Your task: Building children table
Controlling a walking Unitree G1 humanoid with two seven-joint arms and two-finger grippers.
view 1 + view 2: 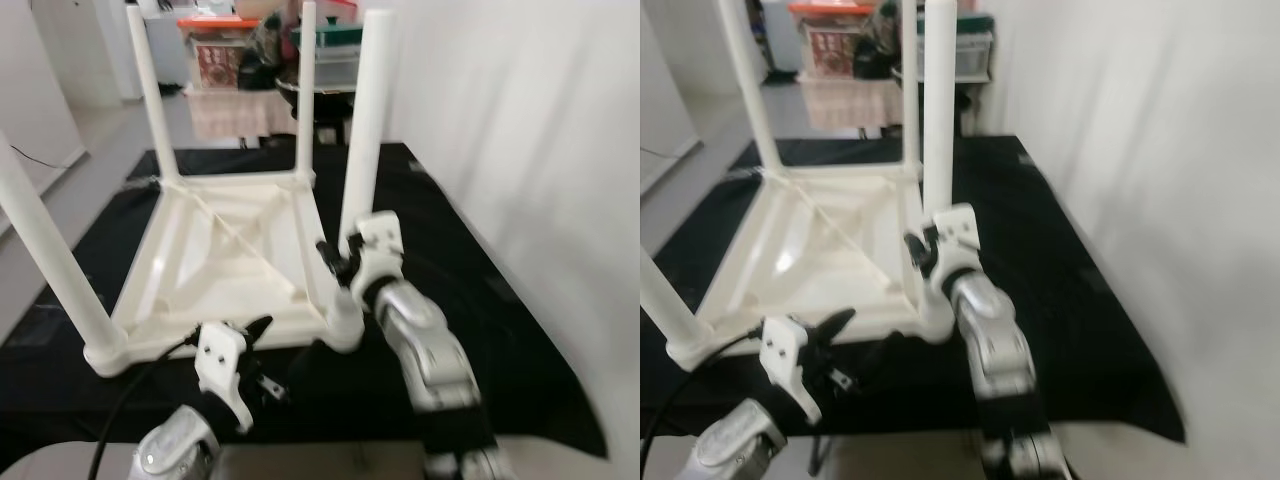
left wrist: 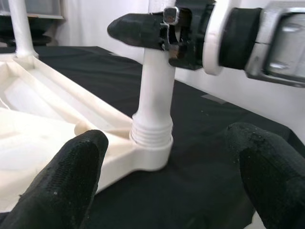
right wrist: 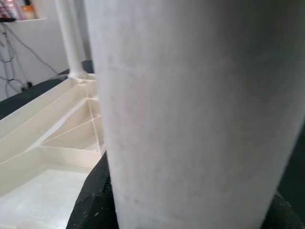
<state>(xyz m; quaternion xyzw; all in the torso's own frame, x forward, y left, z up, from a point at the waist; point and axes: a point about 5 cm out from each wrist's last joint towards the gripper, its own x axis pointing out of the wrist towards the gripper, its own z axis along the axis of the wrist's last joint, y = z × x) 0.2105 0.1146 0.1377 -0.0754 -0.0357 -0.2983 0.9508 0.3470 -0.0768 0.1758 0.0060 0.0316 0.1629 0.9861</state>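
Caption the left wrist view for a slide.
Right gripper clamped on a white table leg seated in its corner socket on the upturned tabletop, seen between the left gripper's open fingers.

Head views blurred; shelf clutter (image 1: 225, 45) at the back too soft to ID. Near-right table leg (image 3: 190, 109) so close in right wrist view it hides right gripper's fingertips. Far-left leg (image 1: 152, 90) cut off by top edge.

White table (image 1: 230, 260), black mat (image 1: 440, 260)
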